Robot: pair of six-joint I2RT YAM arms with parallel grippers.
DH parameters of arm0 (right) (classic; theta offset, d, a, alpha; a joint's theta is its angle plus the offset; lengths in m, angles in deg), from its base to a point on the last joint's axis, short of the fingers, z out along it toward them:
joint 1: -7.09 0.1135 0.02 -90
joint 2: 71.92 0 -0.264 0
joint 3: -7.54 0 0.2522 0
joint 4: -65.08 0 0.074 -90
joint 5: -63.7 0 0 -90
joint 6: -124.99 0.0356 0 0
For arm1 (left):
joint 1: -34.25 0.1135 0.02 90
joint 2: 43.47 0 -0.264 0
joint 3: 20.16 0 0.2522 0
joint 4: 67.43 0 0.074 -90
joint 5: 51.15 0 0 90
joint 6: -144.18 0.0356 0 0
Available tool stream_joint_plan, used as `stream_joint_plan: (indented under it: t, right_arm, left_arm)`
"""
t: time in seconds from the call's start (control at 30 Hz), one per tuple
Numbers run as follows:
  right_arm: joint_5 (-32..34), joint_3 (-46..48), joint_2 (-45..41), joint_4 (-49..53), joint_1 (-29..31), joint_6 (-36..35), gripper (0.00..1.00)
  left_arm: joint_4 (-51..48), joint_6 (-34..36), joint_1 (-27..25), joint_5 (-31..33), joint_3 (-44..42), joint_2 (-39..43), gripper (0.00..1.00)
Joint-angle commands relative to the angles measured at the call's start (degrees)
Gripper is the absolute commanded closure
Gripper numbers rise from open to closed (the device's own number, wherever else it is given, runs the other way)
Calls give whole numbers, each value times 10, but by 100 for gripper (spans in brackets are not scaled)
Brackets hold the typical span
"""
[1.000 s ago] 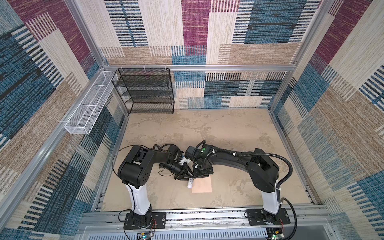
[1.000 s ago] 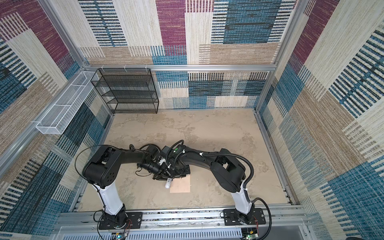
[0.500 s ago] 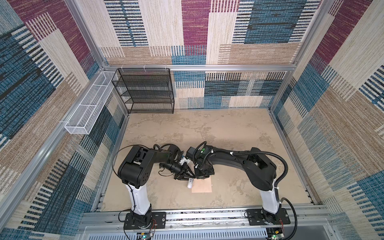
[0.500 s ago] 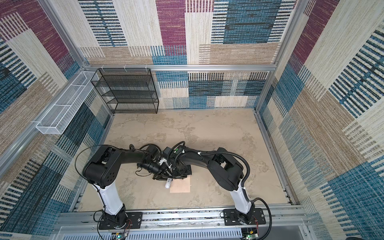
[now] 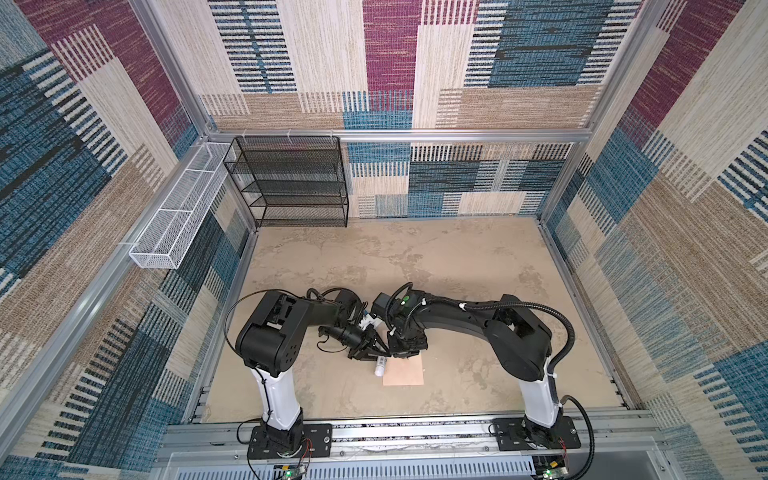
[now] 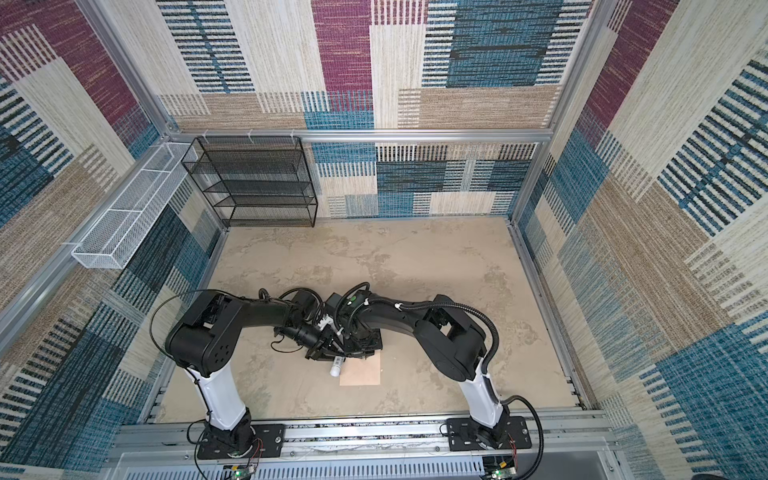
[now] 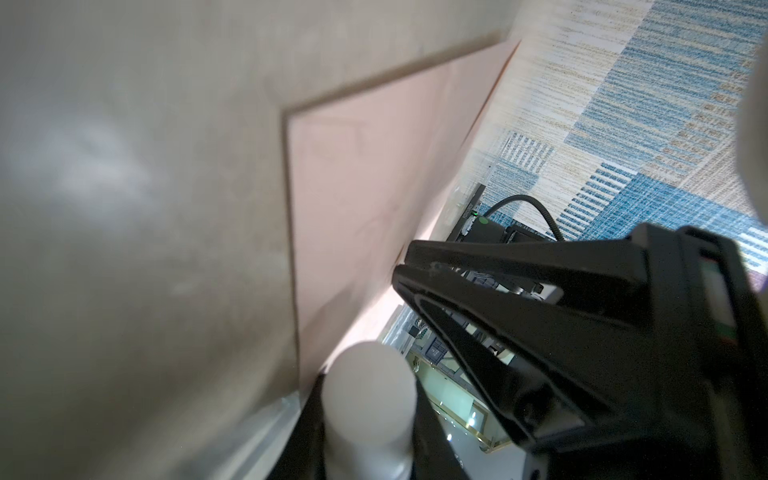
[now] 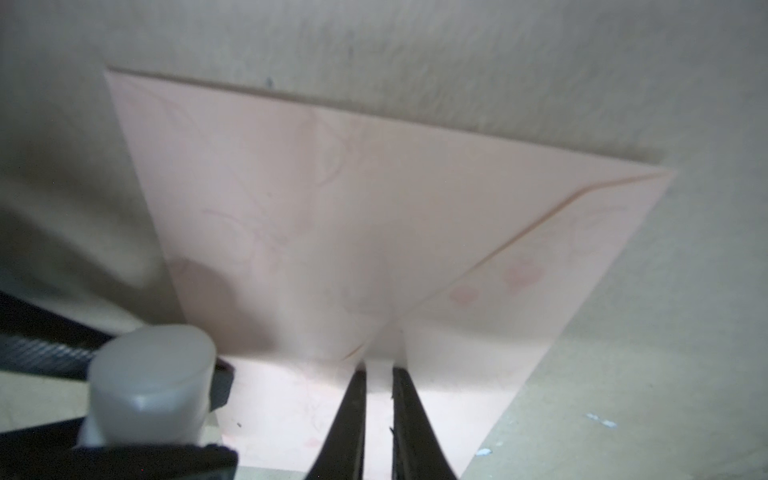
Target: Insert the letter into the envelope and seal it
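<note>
While left claw (image 5: pixel 375 353) grips tube (image 5: pixel 380 366), both arms bend inward, low.

Black mesh rack (image 5: pixel 291 183) at the back, white wire basket (image 5: pixel 178 220) just beside it, small white tube (image 5: pixel 380 365) well apart.

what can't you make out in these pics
- letter: in no view; whether it's inside the envelope can't be told.
- envelope's far edge: both top views, under the right gripper.
- white tube: markings too small in both top views; wrist views show only its blurred end.
</note>
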Motion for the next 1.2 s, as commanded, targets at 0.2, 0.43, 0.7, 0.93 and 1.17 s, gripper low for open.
stream_joint_plan:
  t: [0.2,0.43,0.7,0.93,1.17]
  right_arm:
    - [-23,1,10,-50,3,-3,76]
    - [22,-38,-22,0,2,-25,69]
    - [63,-82,-75,56,-9,-48,65]
    - [94,-80,-164,64,-54,-62,64]
    - [127,2,-322,-108,-90,-122,63]
  left_arm:
    - [-45,-4,-1,64,-3,-8,100]
    - [-42,-6,-1,56,6,-6,100]
    - [-87,-2,-1,53,55,11,100]
    - [-151,-1,-1,65,105,69,100]
    - [-185,-31,-1,91,201,142,100]
